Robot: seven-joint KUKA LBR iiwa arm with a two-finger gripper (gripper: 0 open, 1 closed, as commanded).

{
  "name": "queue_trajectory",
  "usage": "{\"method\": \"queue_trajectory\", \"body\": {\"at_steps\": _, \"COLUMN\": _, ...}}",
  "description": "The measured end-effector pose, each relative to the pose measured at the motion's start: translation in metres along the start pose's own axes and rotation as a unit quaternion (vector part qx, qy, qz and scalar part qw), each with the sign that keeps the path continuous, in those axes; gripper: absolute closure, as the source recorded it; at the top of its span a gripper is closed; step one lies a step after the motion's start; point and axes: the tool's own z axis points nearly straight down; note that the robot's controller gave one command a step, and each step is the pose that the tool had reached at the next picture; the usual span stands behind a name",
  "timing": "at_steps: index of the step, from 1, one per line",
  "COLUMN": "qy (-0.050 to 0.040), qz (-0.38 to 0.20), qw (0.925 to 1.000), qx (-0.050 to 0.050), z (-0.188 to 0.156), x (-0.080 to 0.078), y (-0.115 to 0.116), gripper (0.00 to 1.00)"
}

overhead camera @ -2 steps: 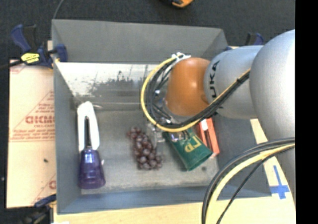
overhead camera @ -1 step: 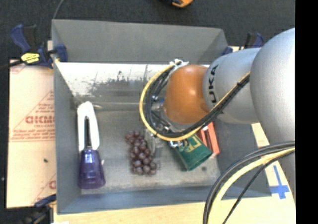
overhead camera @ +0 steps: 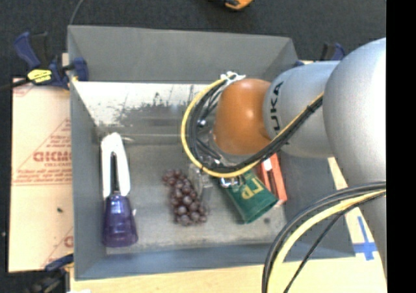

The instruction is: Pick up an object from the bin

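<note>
My gripper (overhead camera: 201, 180) reaches down below the arm's orange cover in the middle of the bin. Its tip is at the upper right edge of a bunch of dark purple plastic grapes (overhead camera: 184, 199) lying on the bin floor. Just right of the gripper lies a green box with yellow lettering (overhead camera: 252, 195), tilted and partly under the arm. Beside that box is an orange-red flat object (overhead camera: 277, 179), half hidden by the arm.
A brush with a white handle and a purple translucent base (overhead camera: 116, 202) lies along the bin's left side. The arm and its cables cover the bin's right half. Bare floor shows between the brush and the grapes.
</note>
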Motion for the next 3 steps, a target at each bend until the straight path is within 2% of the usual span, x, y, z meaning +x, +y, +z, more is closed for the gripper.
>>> {"method": "queue_trajectory", "body": {"at_steps": 1, "qy": -0.0072, "qz": -0.006, "qw": 1.0000, "qx": 0.002, "z": -0.002, "x": -0.001, "y": 0.053, "gripper": 1.00}}
{"method": "queue_trajectory", "body": {"at_steps": 2, "qy": -0.0051, "qz": -0.022, "qw": 0.9997, "qx": 0.004, "z": -0.002, "x": 0.034, "y": 0.040, "gripper": 1.00}}
{"method": "queue_trajectory", "body": {"at_steps": 3, "qy": -0.0059, "qz": -0.017, "qw": 0.9998, "qx": 0.003, "z": -0.002, "x": 0.023, "y": 0.044, "gripper": 1.00}}
